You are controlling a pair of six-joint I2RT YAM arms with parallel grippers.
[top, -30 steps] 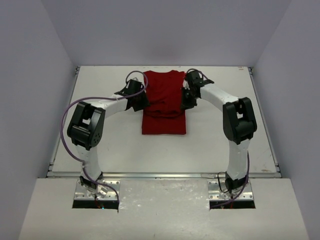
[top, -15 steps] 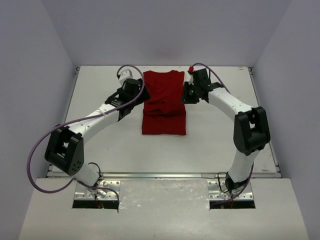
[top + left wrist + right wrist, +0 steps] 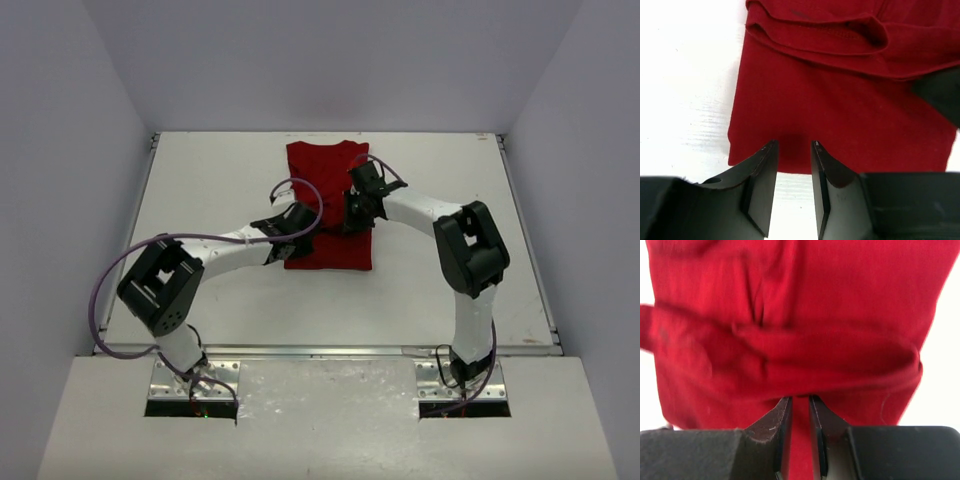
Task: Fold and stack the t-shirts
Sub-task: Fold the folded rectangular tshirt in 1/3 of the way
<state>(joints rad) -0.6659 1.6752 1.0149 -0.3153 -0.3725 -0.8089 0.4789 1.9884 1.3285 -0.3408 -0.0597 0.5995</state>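
The dark red t-shirt (image 3: 322,168) lies flat in the middle of the table, folded into a narrow upright rectangle with a bunched cross-fold at its middle. My left gripper (image 3: 292,226) is low over the shirt's left near part. In the left wrist view its jaws (image 3: 793,146) stand slightly apart and empty, tips over the shirt's (image 3: 840,115) near hem. My right gripper (image 3: 355,206) is at the shirt's right edge by the cross-fold. In the right wrist view (image 3: 800,399) its jaws keep a narrow gap, tips just under the bunched fold of the shirt (image 3: 815,300).
The white table (image 3: 200,180) is boxed in by grey walls on the left, right and back. Both arms reach inward so their elbows bow out to the sides. A purple cable loops along the left arm (image 3: 130,265).
Both grippers have swung from the shirt's left and right edges toward the near side and inward, now over the cloth. The shirt's outline has not changed.
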